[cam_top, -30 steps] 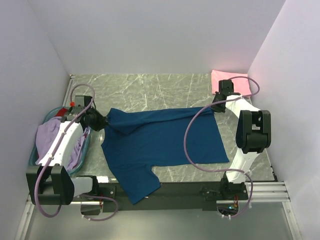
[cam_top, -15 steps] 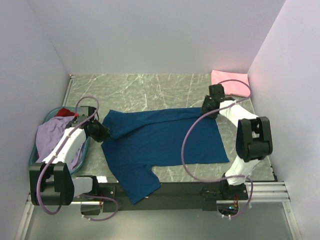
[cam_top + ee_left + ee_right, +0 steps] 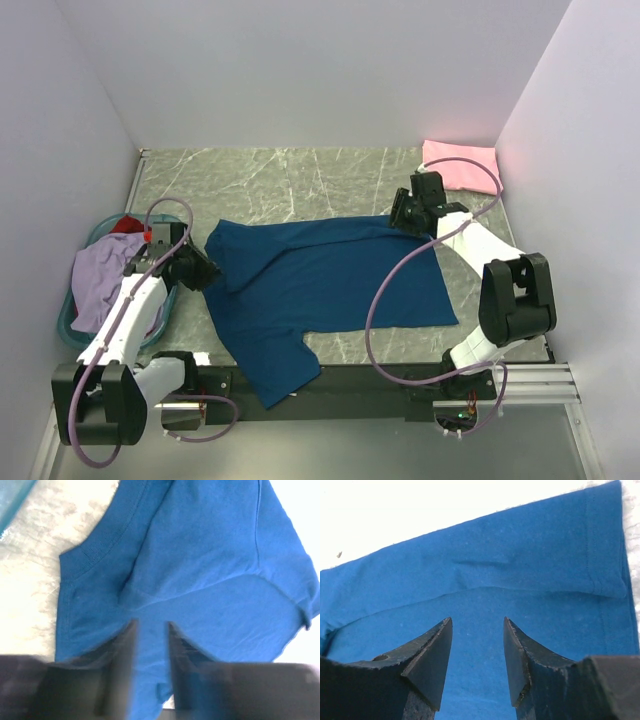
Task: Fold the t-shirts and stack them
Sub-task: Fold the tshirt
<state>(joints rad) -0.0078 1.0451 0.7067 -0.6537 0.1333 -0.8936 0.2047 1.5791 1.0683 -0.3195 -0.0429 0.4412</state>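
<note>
We log navy shirt (image 3: 330, 285) flat just right of basket (image 3: 68, 325), far edge folded over; left gripper (image 3: 151, 625) narrowly parted at basket-side end, right gripper (image 3: 476, 621) wider at far end, both empty, presumably letting the fold settle.

Navy t-shirt (image 3: 320, 290) is spread across the table (image 3: 300, 180). Left gripper (image 3: 208, 272) is positioned at its left edge, right gripper (image 3: 398, 214) at its far-right corner. Pink t-shirt (image 3: 460, 165) is folded at far right. Lavender t-shirt (image 3: 100, 280) and red t-shirt (image 3: 125, 223) are heaped in the basket (image 3: 68, 322).
</note>
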